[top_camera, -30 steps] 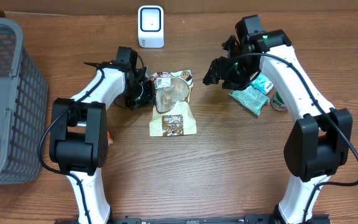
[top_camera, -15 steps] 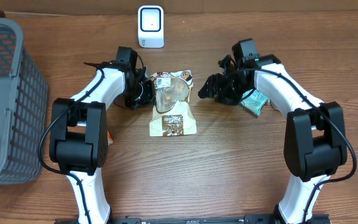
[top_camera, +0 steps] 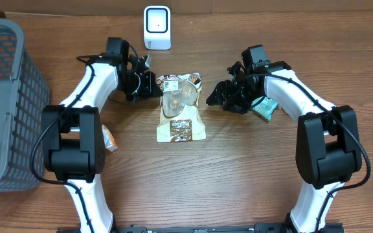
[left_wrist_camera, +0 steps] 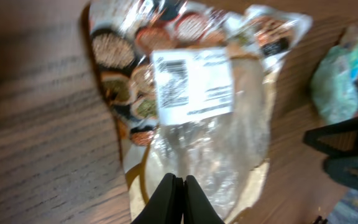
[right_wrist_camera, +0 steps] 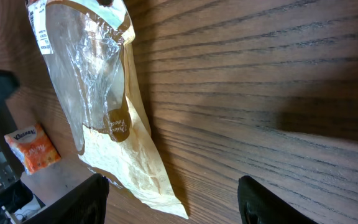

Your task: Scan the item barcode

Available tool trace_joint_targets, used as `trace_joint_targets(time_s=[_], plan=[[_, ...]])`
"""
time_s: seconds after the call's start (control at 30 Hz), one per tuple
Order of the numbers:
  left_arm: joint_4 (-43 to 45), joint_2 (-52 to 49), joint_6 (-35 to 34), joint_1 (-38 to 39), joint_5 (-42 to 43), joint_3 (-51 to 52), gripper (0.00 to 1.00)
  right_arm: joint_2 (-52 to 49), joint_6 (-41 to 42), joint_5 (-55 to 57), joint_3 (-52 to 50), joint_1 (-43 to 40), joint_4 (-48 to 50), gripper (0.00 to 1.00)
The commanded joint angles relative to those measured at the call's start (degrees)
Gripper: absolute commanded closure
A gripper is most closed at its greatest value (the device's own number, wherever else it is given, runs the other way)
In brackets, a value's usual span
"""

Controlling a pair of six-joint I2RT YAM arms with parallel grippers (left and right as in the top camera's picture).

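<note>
Since a second ago the left gripper (top_camera: 145,83) has drawn back from the pouch's left edge toward the far side of the table, while the right gripper (top_camera: 214,97) has swung down from beside the teal packet (top_camera: 265,107) to the pouch's right edge. The snack pouch (top_camera: 180,109) lies flat on the table (top_camera: 238,175) between the two grippers. Its long axis runs from the brown printed end nearest the robot to the clear end pointing toward the scanner (top_camera: 157,27).

The barcode label (left_wrist_camera: 191,84) sits face up at that far end, at the corner nearest the left gripper. Both grippers are just beside the pouch, the left by the label corner and the right by the opposite edge, a little nearer the robot.

In the left wrist view the left gripper (left_wrist_camera: 176,190) has its fingers pressed together over the clear window, with nothing between them that I can see. In the right wrist view the right gripper (right_wrist_camera: 173,183) has its fingers spread wide and empty, the pouch lying ahead and to one side.

The scanner stands beyond the label end, apart from the pouch. As I judge it, the next move needs a hold near that end so the label can be turned toward the scanner.
</note>
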State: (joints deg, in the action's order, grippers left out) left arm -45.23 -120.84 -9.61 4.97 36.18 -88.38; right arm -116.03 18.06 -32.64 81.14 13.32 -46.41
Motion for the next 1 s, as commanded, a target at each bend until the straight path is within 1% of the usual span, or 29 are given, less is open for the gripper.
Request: trace_joint_targets(time_s=[0.0,0.1,0.23,0.37,0.53,0.67,0.97], plan=[[0.87,1.42,2.82,0.70,2.32,-1.05,0.96,-0.39,0.42,-0.52,-0.24,0.22,0.31,0.35],[1.77,-0.17,2.67,1.51,2.47,-0.35,0.96,-0.39,0.42,-0.52,-0.24,0.22,0.22,0.36],[4.98,-2.21,0.22,2.89,2.67,0.87,0.96,-0.39,0.42,-0.52,-0.24,0.24,-0.11,0.35],[6.08,-3.63,0.17,3.98,2.75,1.03,0.96,-0.37,0.44,-0.55,-0.24,0.24,-0.17,0.36],[5.27,-5.55,-0.04,4.55,-0.92,1.25,0.96,-0.39,0.87,-0.57,-0.24,0.24,-0.17,0.36],[3.37,-6.84,-1.92,4.55,-5.60,1.27,0.96,-0.39,1.07,-1.01,-0.24,0.24,-0.37,0.36],[1.68,-7.43,-2.03,4.52,-7.69,1.29,0.96,-0.76,1.07,-1.03,-0.24,1.90,0.81,0.36]])
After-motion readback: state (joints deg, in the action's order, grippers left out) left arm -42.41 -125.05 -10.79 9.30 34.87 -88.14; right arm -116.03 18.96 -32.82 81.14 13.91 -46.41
